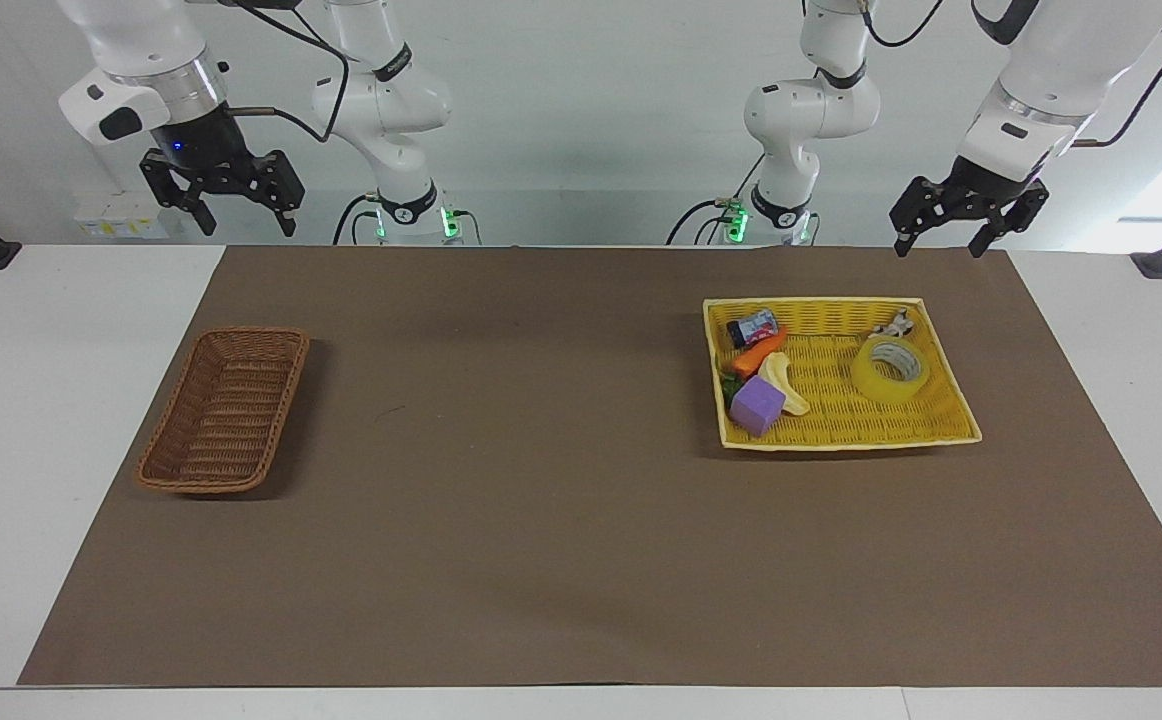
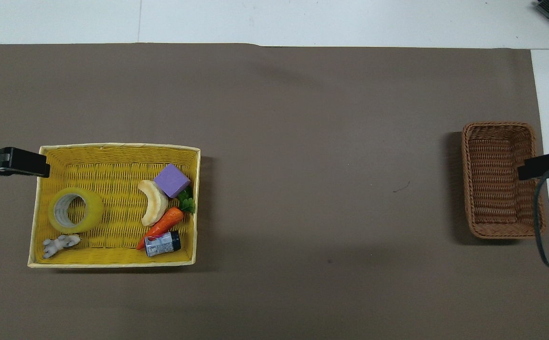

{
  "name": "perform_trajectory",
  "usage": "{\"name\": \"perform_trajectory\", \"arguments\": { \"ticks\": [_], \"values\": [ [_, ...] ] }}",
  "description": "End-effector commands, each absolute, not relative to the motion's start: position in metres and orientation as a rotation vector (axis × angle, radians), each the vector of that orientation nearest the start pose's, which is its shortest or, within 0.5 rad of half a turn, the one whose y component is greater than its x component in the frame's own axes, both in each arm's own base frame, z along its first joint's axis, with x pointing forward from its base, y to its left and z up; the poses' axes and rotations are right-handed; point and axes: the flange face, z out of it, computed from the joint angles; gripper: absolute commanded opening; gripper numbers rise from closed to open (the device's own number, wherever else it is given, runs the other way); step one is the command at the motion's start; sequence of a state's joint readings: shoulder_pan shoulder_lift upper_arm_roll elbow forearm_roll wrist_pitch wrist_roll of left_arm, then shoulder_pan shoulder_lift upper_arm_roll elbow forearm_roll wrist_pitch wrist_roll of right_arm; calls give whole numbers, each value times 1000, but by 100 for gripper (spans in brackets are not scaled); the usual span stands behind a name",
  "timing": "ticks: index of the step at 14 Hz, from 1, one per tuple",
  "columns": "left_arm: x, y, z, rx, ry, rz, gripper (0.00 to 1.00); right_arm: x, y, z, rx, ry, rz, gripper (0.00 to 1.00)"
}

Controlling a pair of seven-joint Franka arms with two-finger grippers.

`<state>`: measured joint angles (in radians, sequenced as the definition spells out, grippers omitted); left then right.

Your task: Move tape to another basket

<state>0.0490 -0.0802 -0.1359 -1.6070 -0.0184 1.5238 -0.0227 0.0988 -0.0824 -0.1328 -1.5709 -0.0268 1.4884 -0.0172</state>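
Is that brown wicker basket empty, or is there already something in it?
Empty. The brown wicker basket shows only its bare woven bottom in both views. The tape lies in the yellow basket with other items.

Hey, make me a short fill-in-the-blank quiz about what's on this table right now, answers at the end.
1. The yellow translucent tape roll lies in the ____ woven basket.
2. The narrow reddish-brown wicker basket holds ____.
3. The orange toy carrot lies between the pale banana and the small ____.
4. Both tools, left and right, hold ____.

Answers: yellow; nothing; can; nothing
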Motion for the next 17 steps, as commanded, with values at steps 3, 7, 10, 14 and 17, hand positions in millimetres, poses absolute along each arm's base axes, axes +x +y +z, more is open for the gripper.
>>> {"name": "perform_trajectory", "arguments": {
  "ticks": [3, 7, 10, 14, 17],
  "values": [
    [517, -45, 645, -3143, 205, 2, 100, 514, -28, 664, -3150, 0, 2, 100],
    [517, -45, 645, -3143, 213, 2, 100, 514, -23, 664, -3151, -17, 2, 100],
    [517, -41, 644, -3144, 205, 4, 100, 513, -27, 664, -3150, -8, 11, 100],
    [518, -38, 644, -3145, 193, -1, 100, 513, -26, 664, -3150, -8, 9, 100],
    [517, -38, 644, -3144, 196, 1, 100, 513, -26, 663, -3150, -10, 19, 100]
  ]
}}
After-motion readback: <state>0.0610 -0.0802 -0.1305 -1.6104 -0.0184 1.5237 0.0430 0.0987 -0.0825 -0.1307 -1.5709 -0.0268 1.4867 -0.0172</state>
